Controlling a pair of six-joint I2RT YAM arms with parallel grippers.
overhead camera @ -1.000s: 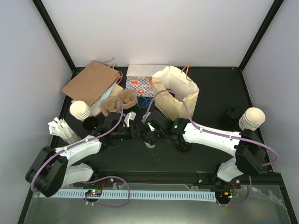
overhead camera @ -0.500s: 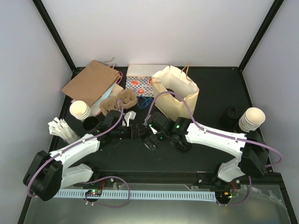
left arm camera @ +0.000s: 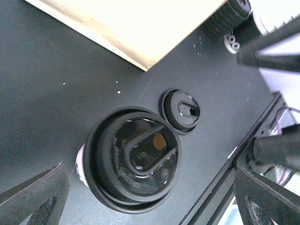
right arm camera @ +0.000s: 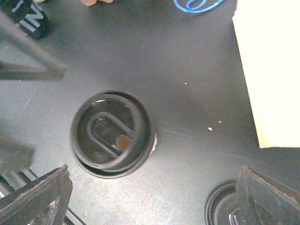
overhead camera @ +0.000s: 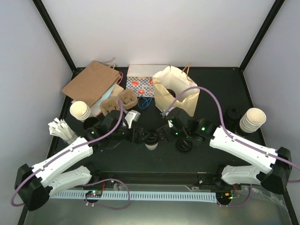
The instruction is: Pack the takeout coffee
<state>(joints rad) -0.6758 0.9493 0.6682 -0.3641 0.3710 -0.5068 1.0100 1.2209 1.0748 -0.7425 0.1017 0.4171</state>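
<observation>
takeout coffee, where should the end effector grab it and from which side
Grip the takeout coffee by its cream paper wall just under the black lid, coming level from the side: it stands upright and the lid overhangs the wall. Probably from its left in the top view; a loose lid lies on its right.

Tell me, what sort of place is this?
Probably a lab test booth staged as a coffee takeout counter: bare white walls around a black table, stacked paper cups, a cream paper bag, and a lidded coffee cup.

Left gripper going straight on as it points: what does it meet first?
Likely the takeout coffee: its black lid lies between the open fingers of the left gripper, though depth is unclear.
</observation>
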